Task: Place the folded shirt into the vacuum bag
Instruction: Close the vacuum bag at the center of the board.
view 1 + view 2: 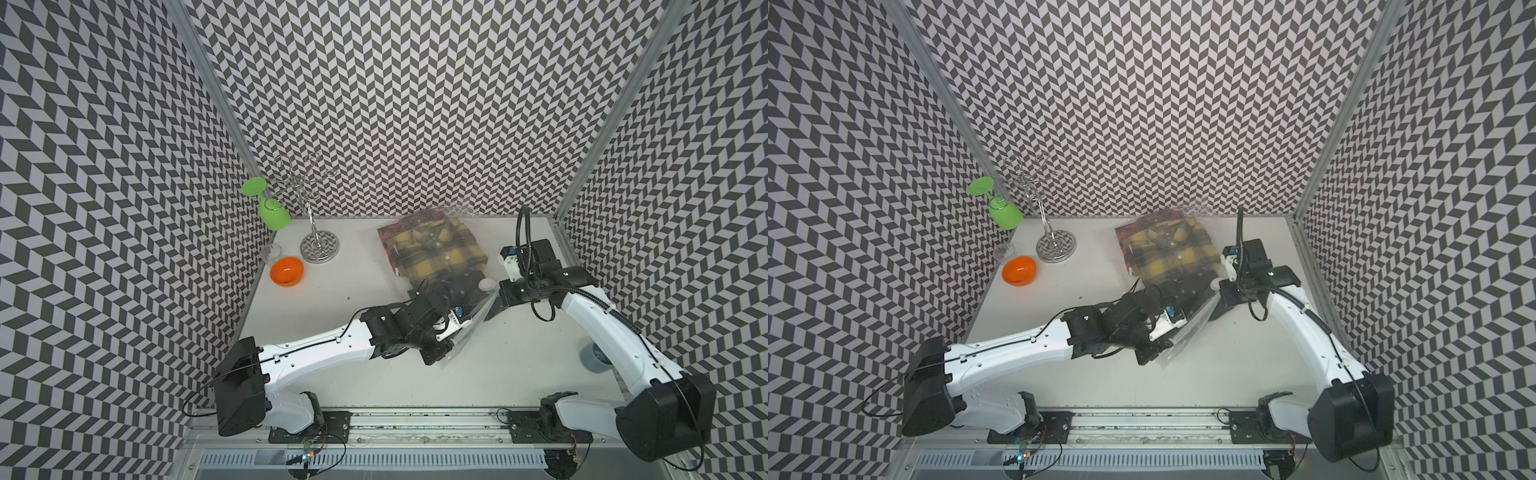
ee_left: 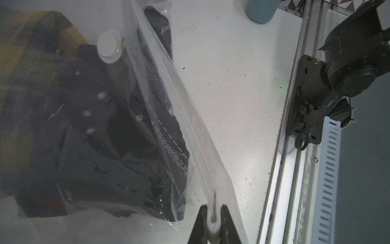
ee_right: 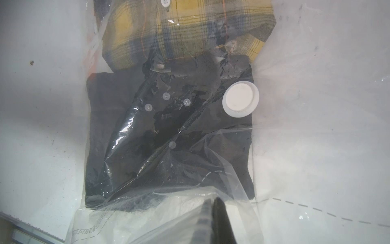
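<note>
Left claw (image 2: 213, 209) and right claw (image 3: 213, 201) each pinch crinkly clear vacuum bag (image 2: 179, 101); dark buttoned shirt (image 3: 168, 131) inside.

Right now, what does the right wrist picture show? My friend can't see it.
A clear vacuum bag holds a dark buttoned shirt and a yellow plaid shirt. A round white valve cap sits on the bag; the right tool pinches its plastic.

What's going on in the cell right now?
Both arms are handling the bag. The left gripper is clamped on its whitish zip edge, and the right gripper is shut on the film at the mouth, holding that end up off the table. A yellow plaid shirt and a dark shirt already lie inside, the dark one nearest the opening, by the white cap.
</note>
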`<action>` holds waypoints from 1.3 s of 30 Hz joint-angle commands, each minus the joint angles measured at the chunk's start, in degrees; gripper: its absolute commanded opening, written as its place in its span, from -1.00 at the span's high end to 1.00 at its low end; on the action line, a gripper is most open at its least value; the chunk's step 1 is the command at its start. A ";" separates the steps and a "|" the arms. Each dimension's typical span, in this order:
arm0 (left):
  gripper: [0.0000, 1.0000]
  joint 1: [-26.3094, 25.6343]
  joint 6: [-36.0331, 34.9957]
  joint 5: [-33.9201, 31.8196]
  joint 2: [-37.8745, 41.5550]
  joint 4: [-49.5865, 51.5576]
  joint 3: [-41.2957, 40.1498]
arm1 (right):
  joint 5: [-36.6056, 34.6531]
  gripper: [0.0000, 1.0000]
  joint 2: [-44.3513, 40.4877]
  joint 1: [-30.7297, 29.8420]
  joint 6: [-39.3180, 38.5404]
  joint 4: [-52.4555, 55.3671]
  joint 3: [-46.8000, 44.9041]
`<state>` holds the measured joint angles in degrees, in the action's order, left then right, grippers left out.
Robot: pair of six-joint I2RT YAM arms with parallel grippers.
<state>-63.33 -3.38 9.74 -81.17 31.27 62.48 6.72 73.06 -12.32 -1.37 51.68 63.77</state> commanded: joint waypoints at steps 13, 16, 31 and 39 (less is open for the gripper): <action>0.12 1.67 2.31 7.70 -1.66 2.82 4.14 | -4.15 1.00 -4.30 2.82 1.37 -13.70 -1.18; -0.12 2.23 6.01 11.90 2.12 -3.54 2.09 | -3.54 1.00 -4.40 2.78 1.37 -13.87 -1.53; -0.18 3.86 14.71 5.69 -4.17 -14.77 1.19 | -2.79 1.00 -5.56 2.49 1.43 -15.11 -3.02; 0.08 4.26 17.65 2.73 -5.27 -16.92 1.30 | -3.03 1.00 -5.80 2.48 1.46 -15.25 -3.73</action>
<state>-59.44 12.49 13.80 -86.89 17.41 63.53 4.97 69.43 -10.00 -0.89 41.32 60.42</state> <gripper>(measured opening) 0.465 0.048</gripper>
